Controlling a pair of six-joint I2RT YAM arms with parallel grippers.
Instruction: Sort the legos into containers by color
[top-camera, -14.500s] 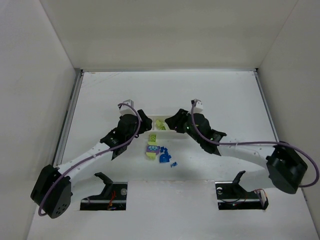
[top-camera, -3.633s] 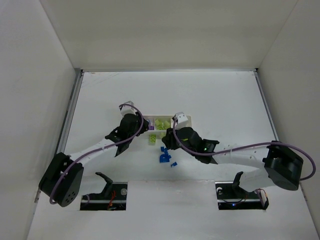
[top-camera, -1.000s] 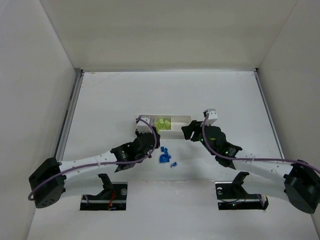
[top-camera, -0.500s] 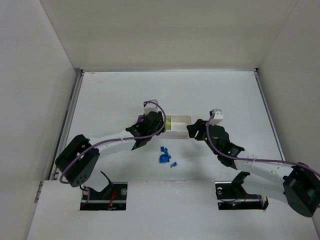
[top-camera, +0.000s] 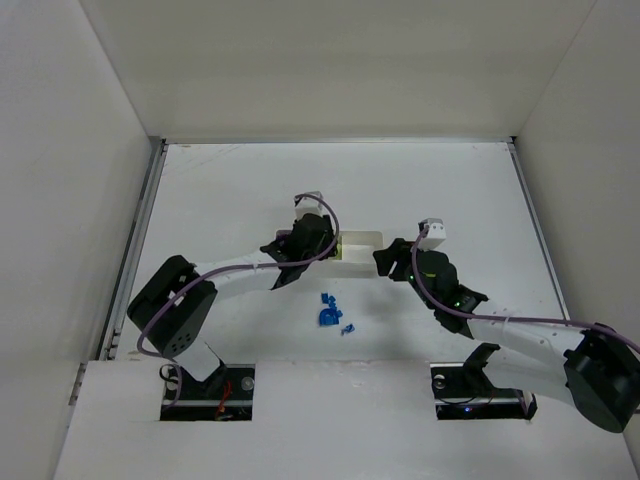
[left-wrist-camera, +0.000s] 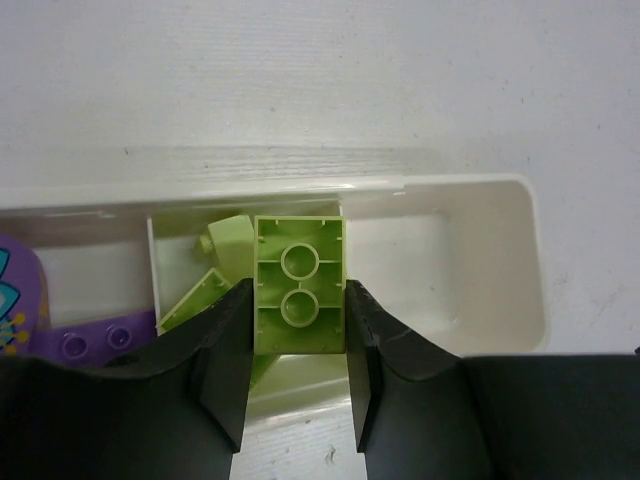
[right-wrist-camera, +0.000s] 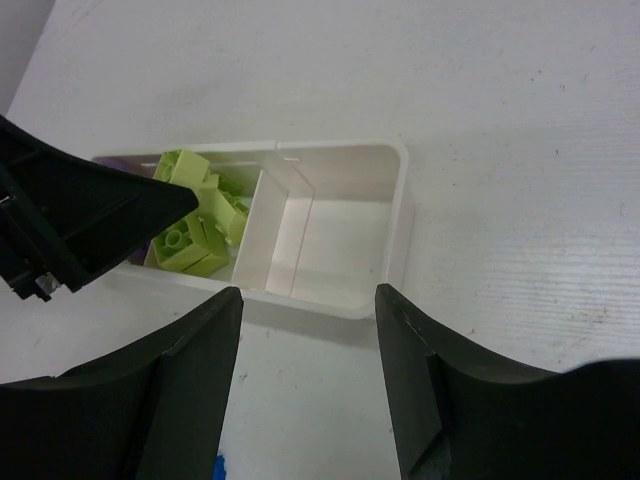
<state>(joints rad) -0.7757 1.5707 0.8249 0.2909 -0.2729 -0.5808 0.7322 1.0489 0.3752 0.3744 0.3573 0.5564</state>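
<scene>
The black left pincer (left-wrist-camera: 297, 335) holds a lime green brick (left-wrist-camera: 300, 270). The tray (left-wrist-camera: 490, 215) is white, with more lime green bricks (right-wrist-camera: 195, 235) and purple bricks (left-wrist-camera: 90, 345); one purple piece (left-wrist-camera: 15, 290) has tiny blue and yellow marks. Blue bricks (top-camera: 328, 312) sit on the white worktop (top-camera: 230, 190).

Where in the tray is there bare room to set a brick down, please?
The end compartment, between the divider and the tray's end wall, is bare. The middle compartment is crowded with lime bricks, the left gripper holding another above.

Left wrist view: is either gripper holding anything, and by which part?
The left gripper pinches a lime green brick by its two long sides, above the tray. The right gripper is open, holding nothing.
</scene>
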